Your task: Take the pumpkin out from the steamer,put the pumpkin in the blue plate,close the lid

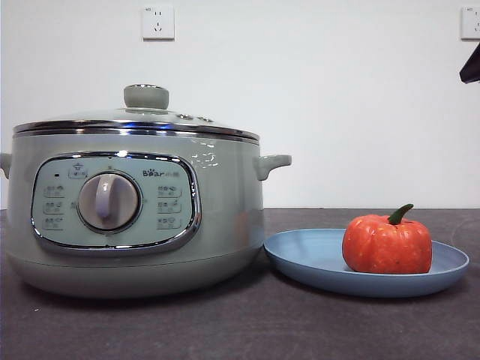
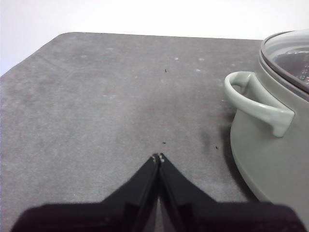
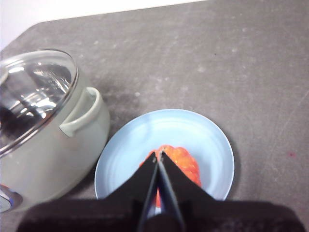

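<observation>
The orange-red pumpkin (image 1: pixel 387 244) with its green stem sits in the blue plate (image 1: pixel 307 255), right of the steamer (image 1: pixel 225 202). The glass lid (image 1: pixel 146 118) with its sage-green knob rests on the steamer. In the right wrist view my right gripper (image 3: pixel 158 156) is shut and empty, high above the pumpkin (image 3: pixel 186 166) and the plate (image 3: pixel 169 130); the steamer (image 3: pixel 43 150) and lid (image 3: pixel 34 96) lie beside them. It shows as a black tip (image 1: pixel 471 67) at the front view's top right. My left gripper (image 2: pixel 158 157) is shut and empty above bare table beside the steamer's handle (image 2: pixel 256 104).
The table top (image 1: pixel 240 330) is dark grey. A white wall with two sockets (image 1: pixel 157 22) stands behind. Bare table (image 2: pixel 96 106) lies on the steamer's left side, and more (image 3: pixel 251 63) beyond the plate.
</observation>
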